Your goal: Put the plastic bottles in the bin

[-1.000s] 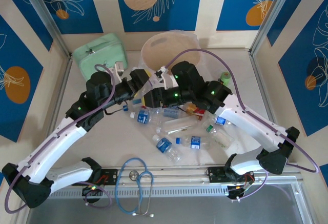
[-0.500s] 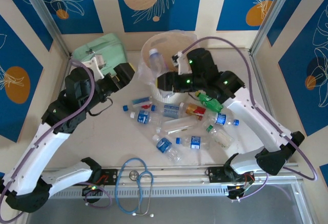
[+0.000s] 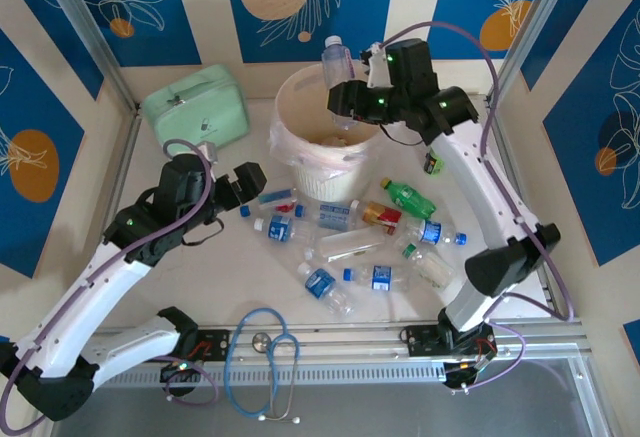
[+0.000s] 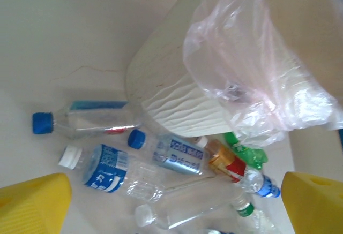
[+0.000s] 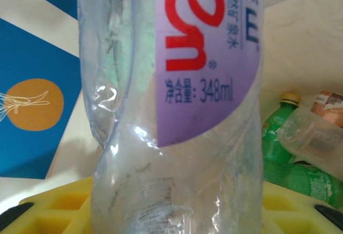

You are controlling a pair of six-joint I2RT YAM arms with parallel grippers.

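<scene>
The left gripper (image 3: 247, 179) has dropped away from the green case (image 3: 195, 105) to the 9 o'clock edge of the loose bottles (image 3: 347, 244). Its fingers are spread wide with nothing between them, seemingly lined up for another pick. The bin (image 3: 287, 107) stands at 12 o'clock of that heap. The right gripper (image 3: 347, 97) has moved over to the bin and is clamped on one clear bottle (image 3: 337, 58), held upright above the bin's 1 o'clock rim. Letting go looks like the next step, with the rest left to clear.
</scene>
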